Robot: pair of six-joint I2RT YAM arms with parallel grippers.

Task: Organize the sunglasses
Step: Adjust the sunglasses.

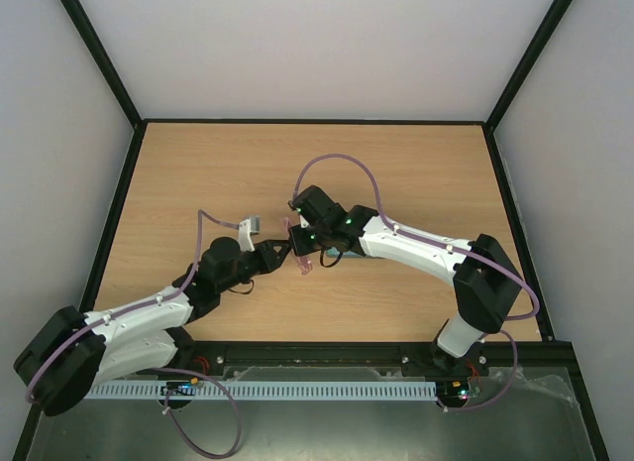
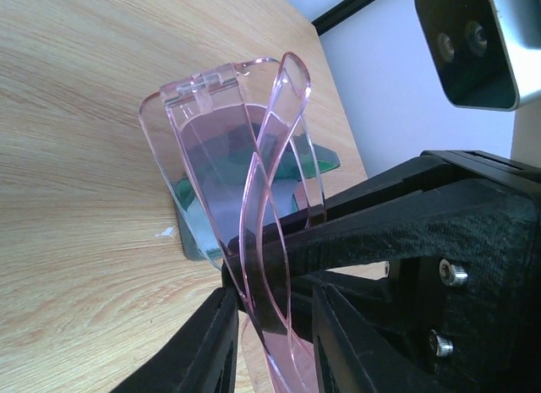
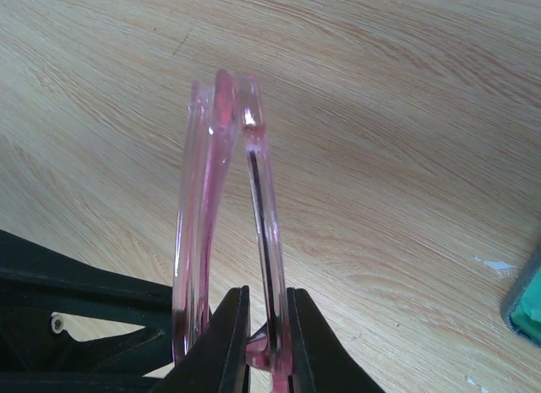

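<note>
The sunglasses (image 1: 301,259), with a translucent pink frame and purple lenses, are folded and held above the middle of the table between both grippers. My right gripper (image 1: 297,233) is shut on the front frame, which stands edge-on between its jaws in the right wrist view (image 3: 269,325). My left gripper (image 1: 284,251) comes in from the left, and its jaws close around the folded temple arms (image 2: 275,342). The lens and hinge (image 2: 211,139) rise above the left fingers. The temples (image 3: 199,199) run beside the clamped front.
A blue-grey case (image 2: 190,241) with a green inside lies on the wood just behind the glasses. It also shows at the right edge of the right wrist view (image 3: 528,304) and is mostly hidden under the right arm from above. Black rails border the table.
</note>
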